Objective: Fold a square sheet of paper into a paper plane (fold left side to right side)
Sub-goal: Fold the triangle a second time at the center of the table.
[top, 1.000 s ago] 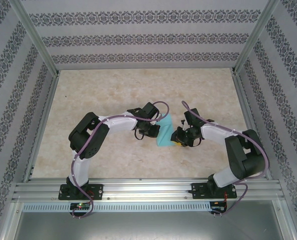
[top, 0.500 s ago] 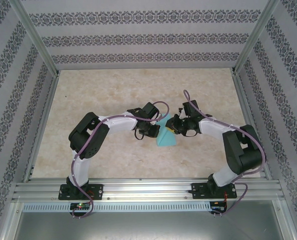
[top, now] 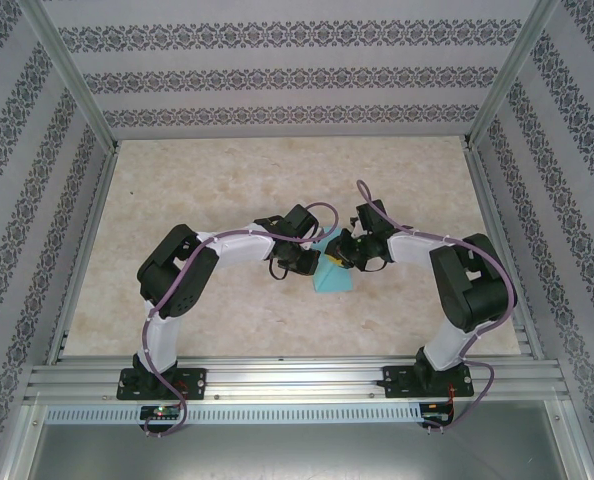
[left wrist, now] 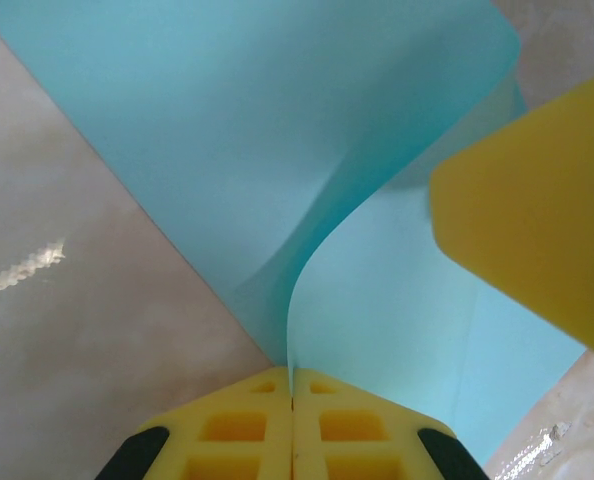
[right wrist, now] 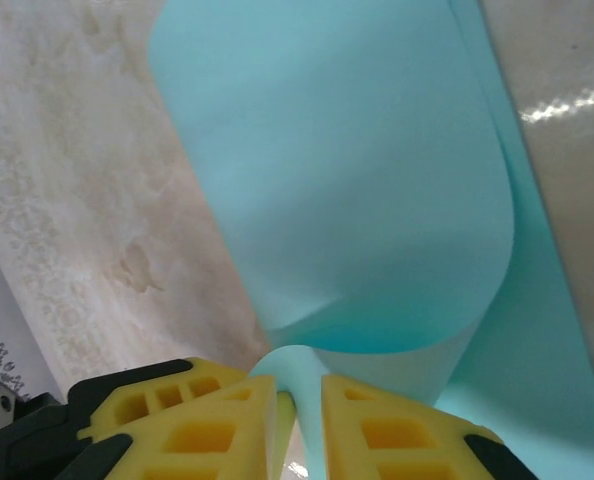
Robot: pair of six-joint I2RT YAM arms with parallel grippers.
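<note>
Gripping: left claw (left wrist: 293,400) is closed tight on one edge of the paper (top: 333,276); its yellow pads (left wrist: 237,430) meet with only the sheet between them.
Right claw: (right wrist: 299,410) narrow, its pads (right wrist: 397,440) a slim gap apart, and a curled bend of the paper runs into that gap along the right pad, with open space before the left one.
Paper, top view: light turquoise, just off the table's (top: 227,180) middle toward 4 o'clock, between the two claws.
Claws, top view: left one at the paper's 10 o'clock, right one at its 1 o'clock, both close together.
Paper, left wrist view: it leaves the pads at 6 o'clock and fans out toward 12; one layer lifts and curves over the other, which lies flat on the table.
Right finger, left wrist view: a yellow tip (left wrist: 537,230) at 3 o'clock, over the lower layer.
Paper, right wrist view: the upper layer rolls over in a wide loop toward 12 o'clock, not pressed flat; no sharp crease shows.
Arms: both bent inward, elbows out at 9 and 3 o'clock.
</note>
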